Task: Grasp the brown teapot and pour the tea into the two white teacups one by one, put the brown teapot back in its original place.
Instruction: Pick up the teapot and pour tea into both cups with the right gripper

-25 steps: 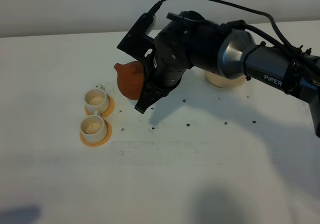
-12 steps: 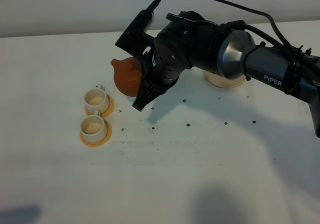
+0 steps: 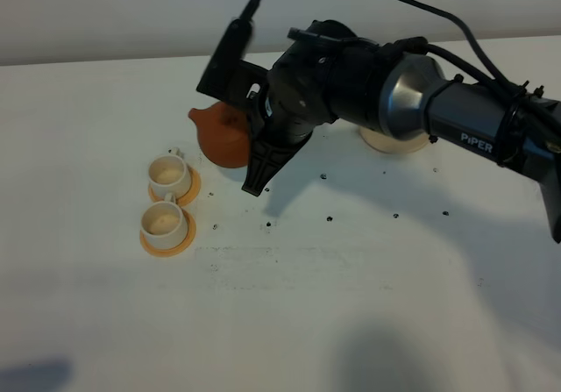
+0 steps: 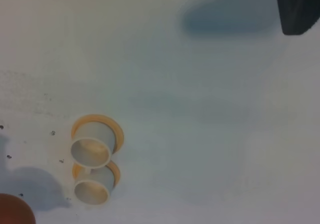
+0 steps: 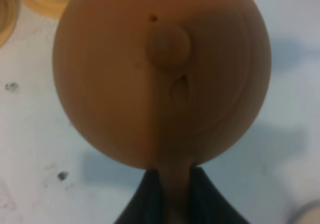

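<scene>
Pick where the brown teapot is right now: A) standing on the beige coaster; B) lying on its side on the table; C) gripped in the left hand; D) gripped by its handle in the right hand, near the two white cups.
D: the right hand is shut on the handle of the brown teapot, which is close to the farther white teacup and well away from the beige coaster.

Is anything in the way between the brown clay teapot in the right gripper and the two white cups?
Nothing visible. Only white table lies between the round reddish-brown clay teapot, held by the right gripper, and the two white teacups.
</scene>
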Motion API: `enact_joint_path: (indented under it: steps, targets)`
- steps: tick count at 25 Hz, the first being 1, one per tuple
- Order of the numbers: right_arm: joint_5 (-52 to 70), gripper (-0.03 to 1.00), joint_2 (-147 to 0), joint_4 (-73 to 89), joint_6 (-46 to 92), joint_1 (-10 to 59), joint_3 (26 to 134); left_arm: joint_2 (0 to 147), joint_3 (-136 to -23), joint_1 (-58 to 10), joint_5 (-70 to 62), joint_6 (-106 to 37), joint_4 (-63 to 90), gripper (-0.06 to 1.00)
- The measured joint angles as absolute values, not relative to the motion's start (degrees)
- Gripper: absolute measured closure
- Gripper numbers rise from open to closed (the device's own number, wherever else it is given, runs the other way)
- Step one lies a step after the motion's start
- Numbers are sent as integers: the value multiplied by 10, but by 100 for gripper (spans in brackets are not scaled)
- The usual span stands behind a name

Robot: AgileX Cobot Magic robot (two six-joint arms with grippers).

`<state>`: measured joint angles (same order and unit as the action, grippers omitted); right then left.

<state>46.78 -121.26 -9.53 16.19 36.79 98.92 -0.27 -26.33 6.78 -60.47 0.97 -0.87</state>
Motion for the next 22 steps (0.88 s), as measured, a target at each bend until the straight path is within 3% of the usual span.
enact_joint_path:
  steps: [22]
  targets:
    - [414,88,-1256,-252,165,407,989,-3,-263,68,-605,10,-9,67]
